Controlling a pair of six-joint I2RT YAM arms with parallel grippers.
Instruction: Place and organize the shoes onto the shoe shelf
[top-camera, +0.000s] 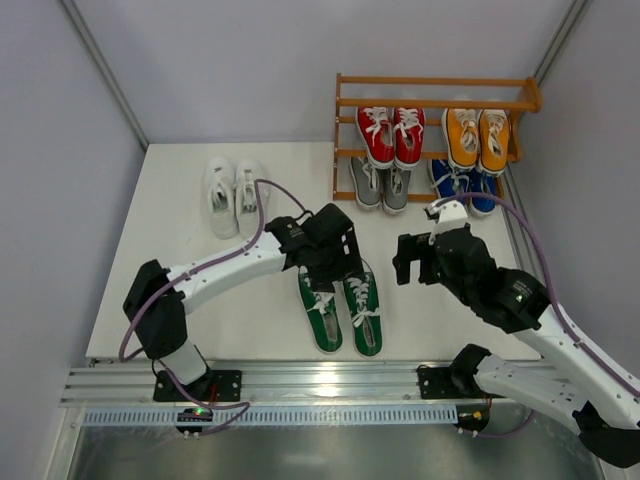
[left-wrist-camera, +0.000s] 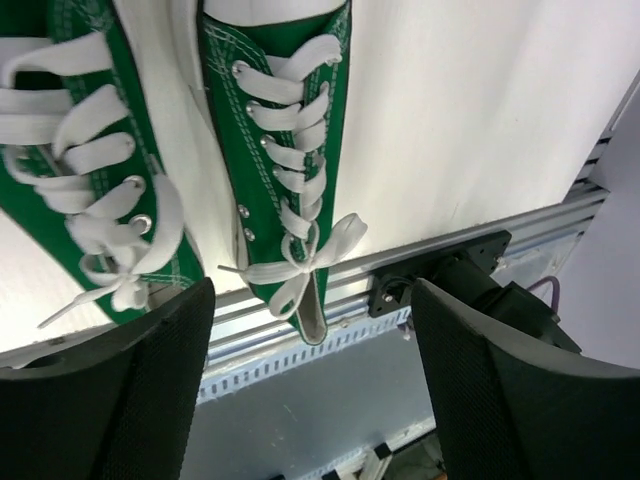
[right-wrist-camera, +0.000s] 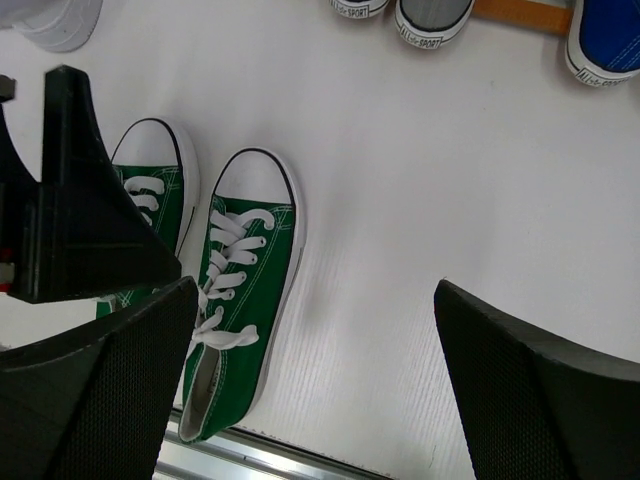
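The green pair (top-camera: 342, 308) lies on the table near its front edge, toes pointing away. My left gripper (top-camera: 335, 258) hovers open over the toes of this pair. In the left wrist view its open gripper (left-wrist-camera: 312, 400) looks down on the laces of one green shoe (left-wrist-camera: 290, 150), with the other green shoe (left-wrist-camera: 80, 170) beside it. My right gripper (top-camera: 415, 260) is open and empty to the right of the pair, which also shows in the right wrist view (right-wrist-camera: 240, 300). The shoe shelf (top-camera: 435, 100) stands at the back right and holds the red pair (top-camera: 391, 135) and the orange pair (top-camera: 477, 138).
The grey pair (top-camera: 380, 186) and the blue pair (top-camera: 462, 185) sit at the shelf's bottom, toes outward. The white pair (top-camera: 232, 195) stands on the table at the back left. A metal rail (top-camera: 300, 385) runs along the near edge. The left arm's gripper (right-wrist-camera: 80, 200) shows in the right wrist view.
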